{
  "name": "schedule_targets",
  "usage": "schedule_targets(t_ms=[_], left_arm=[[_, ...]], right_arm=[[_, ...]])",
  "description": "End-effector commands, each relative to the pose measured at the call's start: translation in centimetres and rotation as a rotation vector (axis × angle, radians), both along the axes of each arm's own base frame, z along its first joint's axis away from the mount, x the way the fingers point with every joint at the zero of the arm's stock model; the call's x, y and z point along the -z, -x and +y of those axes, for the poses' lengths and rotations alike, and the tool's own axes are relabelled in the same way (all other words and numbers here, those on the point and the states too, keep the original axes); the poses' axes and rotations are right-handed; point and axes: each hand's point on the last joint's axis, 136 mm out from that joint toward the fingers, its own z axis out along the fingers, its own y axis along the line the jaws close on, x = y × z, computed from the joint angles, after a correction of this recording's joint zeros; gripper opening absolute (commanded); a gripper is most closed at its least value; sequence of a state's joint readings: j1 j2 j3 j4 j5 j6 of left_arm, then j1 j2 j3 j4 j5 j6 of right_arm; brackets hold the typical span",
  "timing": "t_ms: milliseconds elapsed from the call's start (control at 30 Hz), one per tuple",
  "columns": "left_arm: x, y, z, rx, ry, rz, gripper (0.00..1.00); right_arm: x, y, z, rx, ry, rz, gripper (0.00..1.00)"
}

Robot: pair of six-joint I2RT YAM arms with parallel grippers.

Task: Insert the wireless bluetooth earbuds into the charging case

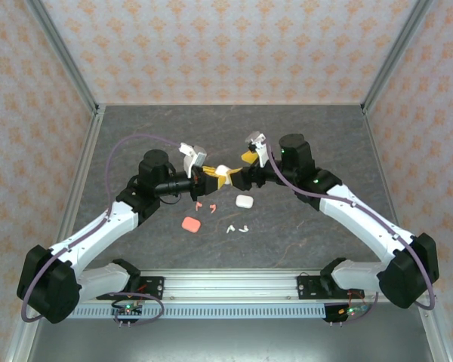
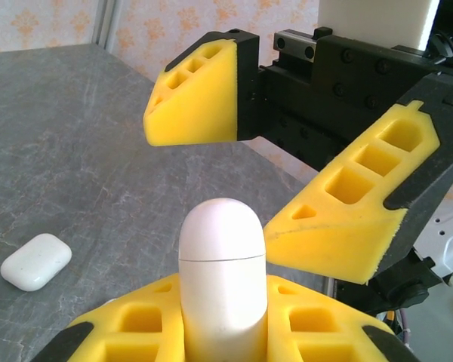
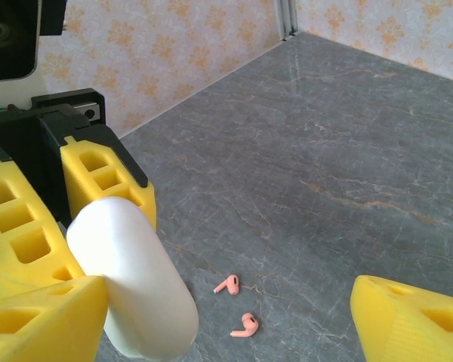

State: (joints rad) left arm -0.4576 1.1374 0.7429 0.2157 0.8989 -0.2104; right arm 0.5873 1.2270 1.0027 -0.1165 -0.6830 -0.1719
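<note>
Clamps left gripper (image 1: 215,178) on one white case (image 2: 223,279) over the grey marbled table's (image 1: 325,136) centre; spreads right gripper (image 1: 240,170) wide, empty, beside it. Has toward the near edge two coral earbuds (image 3: 226,285), two white earbuds (image 1: 229,227), second case (image 1: 244,200), coral case (image 1: 190,225); orange-patterned walls (image 1: 211,45)

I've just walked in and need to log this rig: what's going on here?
The left gripper is shut on a closed white oval charging case, held above the grey stone-patterned table. The right gripper stands open at its top end. Two coral-red earbuds, two white earbuds, another white case and a coral case lie on the table.
</note>
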Motion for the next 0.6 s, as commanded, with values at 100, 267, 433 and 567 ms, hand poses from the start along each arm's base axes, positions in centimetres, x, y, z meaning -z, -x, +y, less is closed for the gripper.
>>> schedule_targets(t_ms=[100,267,433,567], left_arm=[[-2.5,1.0,-0.3,0.046,0.028,-0.116,0.04],[-2.7,1.0,-0.2,0.042,0.026,-0.129,0.04],[-2.0,0.6,0.4,-0.003,-0.021,-0.157,0.0],[-1.6,0.8,1.0,-0.03,-0.055,-0.215,0.0]], right_arm=[[-1.5,-2.5,-1.4,0.096,0.001,-0.028,0.83],[-1.8,-2.6,-1.4,0.091,0.015,-0.011,0.83],[-3.6,-1.1,-2.1,0.081,-0.021,-0.027,0.83],[-2.6,0.4,-3.5,0.116,0.001,0.025,0.76]])
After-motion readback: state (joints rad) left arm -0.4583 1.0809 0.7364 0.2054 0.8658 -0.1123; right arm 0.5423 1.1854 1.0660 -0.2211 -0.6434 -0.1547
